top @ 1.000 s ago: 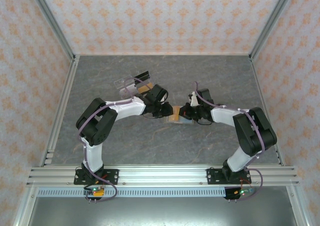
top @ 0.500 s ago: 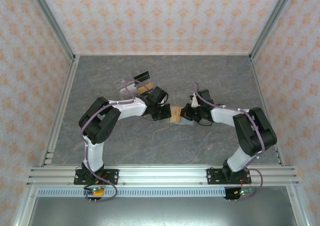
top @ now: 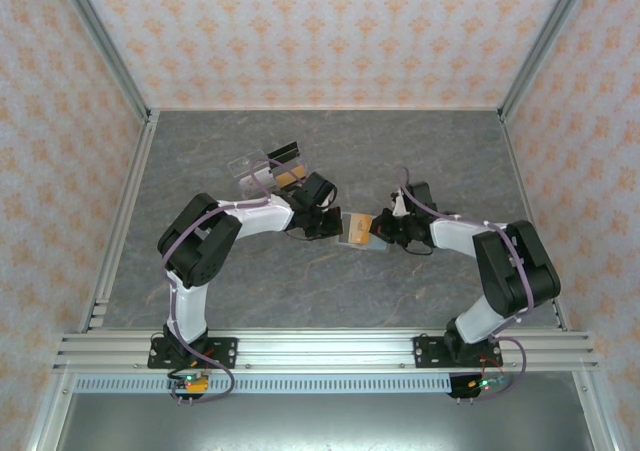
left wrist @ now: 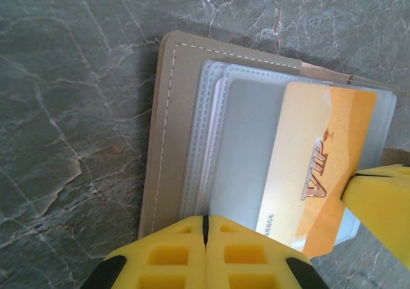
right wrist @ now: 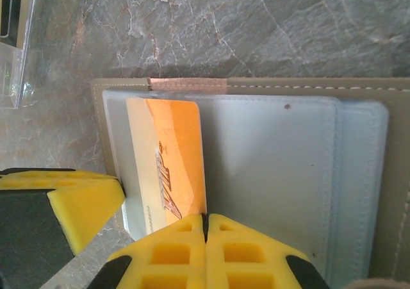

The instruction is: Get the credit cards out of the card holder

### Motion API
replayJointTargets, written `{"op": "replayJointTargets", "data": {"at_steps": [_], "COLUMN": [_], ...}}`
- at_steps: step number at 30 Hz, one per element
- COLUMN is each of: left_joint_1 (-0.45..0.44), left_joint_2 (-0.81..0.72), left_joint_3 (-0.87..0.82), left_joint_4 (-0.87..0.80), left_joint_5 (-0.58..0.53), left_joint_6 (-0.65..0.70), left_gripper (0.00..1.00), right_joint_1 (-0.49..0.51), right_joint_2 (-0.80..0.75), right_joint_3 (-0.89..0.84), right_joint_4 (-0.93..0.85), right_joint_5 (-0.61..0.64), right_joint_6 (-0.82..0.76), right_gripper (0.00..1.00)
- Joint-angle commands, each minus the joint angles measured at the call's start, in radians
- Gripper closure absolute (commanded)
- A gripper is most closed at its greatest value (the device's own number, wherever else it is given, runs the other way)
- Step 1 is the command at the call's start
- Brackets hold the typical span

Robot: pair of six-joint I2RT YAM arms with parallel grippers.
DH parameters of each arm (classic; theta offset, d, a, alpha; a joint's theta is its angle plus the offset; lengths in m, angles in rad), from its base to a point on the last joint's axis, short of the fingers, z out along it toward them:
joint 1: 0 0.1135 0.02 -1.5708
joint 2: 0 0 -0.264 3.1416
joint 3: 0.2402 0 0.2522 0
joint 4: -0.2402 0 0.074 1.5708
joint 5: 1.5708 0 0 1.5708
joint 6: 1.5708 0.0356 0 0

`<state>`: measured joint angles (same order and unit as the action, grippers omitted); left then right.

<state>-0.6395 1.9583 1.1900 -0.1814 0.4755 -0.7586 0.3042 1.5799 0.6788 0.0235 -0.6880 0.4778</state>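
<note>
My left claw [left wrist: 205,228] is closed, its two yellow tips pressed flat together with no gap, and they rest on the near edge of the card holder [left wrist: 168,141], which lies open on the grey marbled surface [left wrist: 70,109] straight ahead of them. The tan, white-stitched cover runs forward just left of my tips, and a stack of frosted plastic sleeves [left wrist: 240,148] sits directly in front of them. To the right of that stack a gold-orange VIP card [left wrist: 320,148] sticks partway out of a sleeve. It reads "VIP" in slanted brown letters, and the digits "8804" are printed on its pale end just beside my tips. My right claw [right wrist: 205,228] is closed too, tips together, and it sits on the near corner of that same card. From its wrist the card runs ahead and slightly left, and its dark lettering is in full view. One yellow finger of the left claw lies close by on the left. A clear plastic tray [right wrist: 11,45] stands further ahead at the far left, apart from the holder.
</note>
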Motion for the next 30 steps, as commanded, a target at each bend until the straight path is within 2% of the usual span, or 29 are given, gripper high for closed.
{"op": "replayJointTargets", "data": {"at_steps": [1,7,16,23,26,30], "left_joint_1": [0.000,0.000,0.003,0.027,0.039,0.048], "left_joint_2": [0.028,0.006,-0.085,-0.148,-0.156,-0.159], "left_joint_3": [0.004,0.019,0.006,-0.108,-0.156,-0.194], "left_joint_4": [-0.042,-0.045,0.008,0.253,0.371,0.485], "left_joint_5": [-0.013,-0.012,-0.022,0.052,0.106,0.156], "left_joint_6": [0.007,0.007,-0.027,-0.142,-0.183,-0.233], "left_gripper": [0.95,0.90,0.68,0.40,0.32,0.27], "right_joint_1": [-0.001,-0.002,-0.002,-0.003,-0.005,-0.004], "right_joint_2": [-0.031,-0.105,-0.254,-0.287,-0.296,-0.308], "right_joint_3": [-0.010,-0.025,-0.041,-0.030,-0.024,-0.015], "right_joint_4": [0.006,-0.056,-0.173,-0.124,-0.083,-0.018], "right_joint_5": [-0.006,0.039,0.068,-0.004,-0.048,-0.115], "right_joint_6": [-0.004,-0.018,-0.051,-0.018,0.007,0.048], "right_gripper": [1.00,1.00,1.00,1.00,1.00,1.00]}}
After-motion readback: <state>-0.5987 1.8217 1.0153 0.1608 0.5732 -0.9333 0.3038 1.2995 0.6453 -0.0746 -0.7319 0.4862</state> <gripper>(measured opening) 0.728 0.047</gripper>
